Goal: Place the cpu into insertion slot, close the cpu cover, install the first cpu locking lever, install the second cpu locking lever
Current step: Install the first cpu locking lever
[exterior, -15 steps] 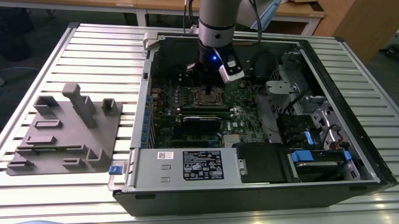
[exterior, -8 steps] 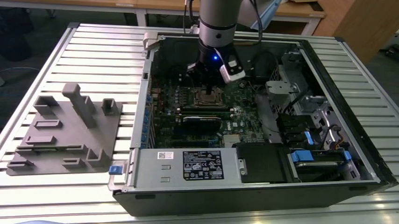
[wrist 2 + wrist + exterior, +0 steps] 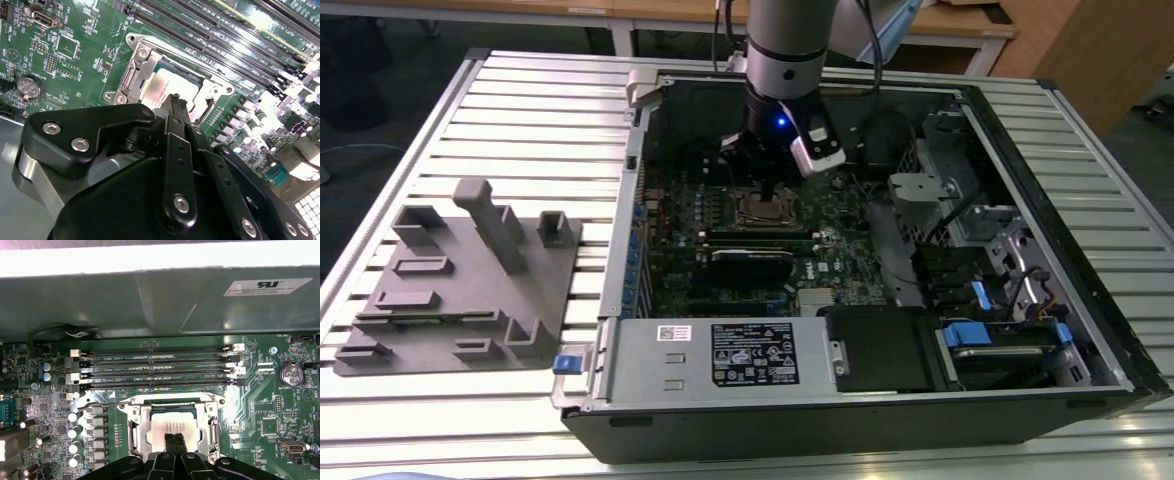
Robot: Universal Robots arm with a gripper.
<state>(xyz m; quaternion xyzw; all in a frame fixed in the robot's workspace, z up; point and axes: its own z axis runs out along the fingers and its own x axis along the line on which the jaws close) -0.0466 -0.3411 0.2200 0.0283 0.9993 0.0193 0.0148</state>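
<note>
Pincer (image 3: 767, 182) clenched, empty, over the seated cpu (image 3: 766, 209)
Exterior view: the cpu lies in the insertion slot (image 3: 739, 213), directly beneath my pincer. Second wrist view, then first: closed fingertips (image 3: 173, 103) (image 3: 171, 439) at its grey top. I judge it light, stiff, fragile; hold its edges.

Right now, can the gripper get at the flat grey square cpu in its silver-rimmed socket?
Probably yes: the gripper hangs right above the flat grey square cpu, nothing between them. The thin silvery cover frame rings it, but its window leaves the top bare.
</note>
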